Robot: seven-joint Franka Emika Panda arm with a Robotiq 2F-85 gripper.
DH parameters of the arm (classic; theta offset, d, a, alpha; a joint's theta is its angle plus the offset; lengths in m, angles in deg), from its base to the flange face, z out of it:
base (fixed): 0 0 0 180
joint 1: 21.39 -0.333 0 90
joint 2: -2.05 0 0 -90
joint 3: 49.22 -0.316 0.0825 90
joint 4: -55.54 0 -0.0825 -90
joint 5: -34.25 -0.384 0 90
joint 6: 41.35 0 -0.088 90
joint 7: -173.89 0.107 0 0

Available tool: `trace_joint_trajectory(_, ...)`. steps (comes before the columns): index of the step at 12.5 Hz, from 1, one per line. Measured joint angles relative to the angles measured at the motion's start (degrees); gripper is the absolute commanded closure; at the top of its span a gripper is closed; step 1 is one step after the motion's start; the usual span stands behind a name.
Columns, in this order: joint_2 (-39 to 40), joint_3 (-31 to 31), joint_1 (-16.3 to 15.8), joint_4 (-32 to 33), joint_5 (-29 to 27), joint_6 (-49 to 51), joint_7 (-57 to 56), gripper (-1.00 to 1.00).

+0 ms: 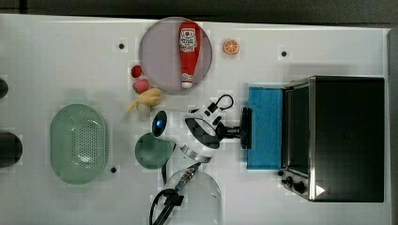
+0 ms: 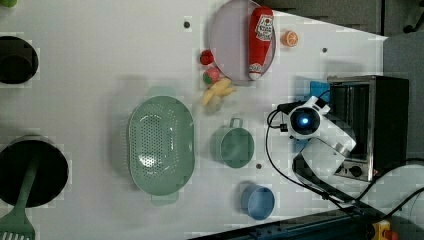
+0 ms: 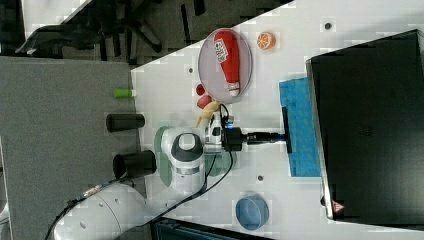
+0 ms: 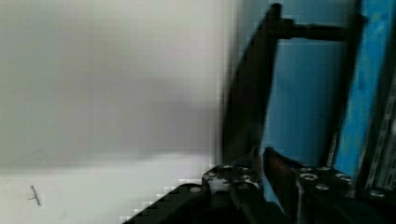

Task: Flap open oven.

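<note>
STEP: door swing-down, nearly flat | oven [image 1: 347,138] at the top view's right tabletop [image 1: 61,61] edge | pincer [image 1: 240,133] clamped on bar handle [image 1: 246,127] | ADVICE: follow the hinge arc, don't force flat | ROOM: green cup [image 1: 152,151] and banana [image 1: 146,99] behind the arm, well apart

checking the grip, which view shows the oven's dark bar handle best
The wrist view: the dark bar handle runs between the gripper fingers, against the blue glass door. The top view and right view show it as a thin bar at the door's edge. In the left view the arm hides it.
</note>
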Motion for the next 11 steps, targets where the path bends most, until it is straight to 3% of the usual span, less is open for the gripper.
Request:
trace_joint_trajectory(4,-0.14,1.15,-0.05,-0.11,-1.79,-2.43,0.51,0.65)
trace_joint_trajectory(7,-5.13,1.8,1.01,0.22,-18.52,-4.62,0.65,0.65)
trace_joint_trajectory(11,-23.72,3.18,1.17,-1.01,-37.39,-0.7,0.8,0.65)
